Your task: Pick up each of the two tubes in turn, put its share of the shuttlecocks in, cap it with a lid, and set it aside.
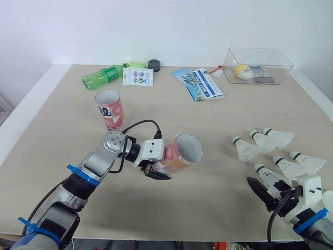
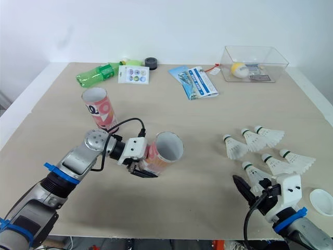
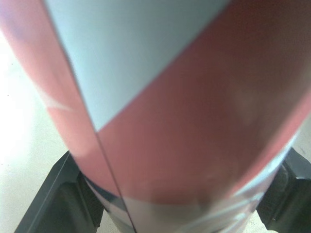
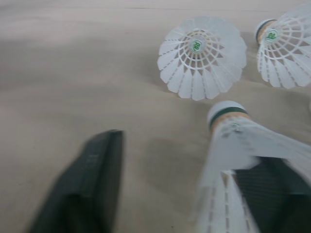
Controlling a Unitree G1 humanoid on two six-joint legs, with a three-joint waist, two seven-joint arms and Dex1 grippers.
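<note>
My left gripper is shut on a pink and white tube, held tilted just above the table with its open mouth toward the right. In the left wrist view the tube sits between both black fingers. A second tube stands upright behind my left arm. Several white shuttlecocks lie at the right. My right gripper is open at the nearest shuttlecock, which lies against one finger. A white lid lies at the right edge.
At the back lie a green bottle, a sticker card, a dark round object, a blue booklet and a clear plastic box with a yellow ball in it. Bare table lies between the held tube and the shuttlecocks.
</note>
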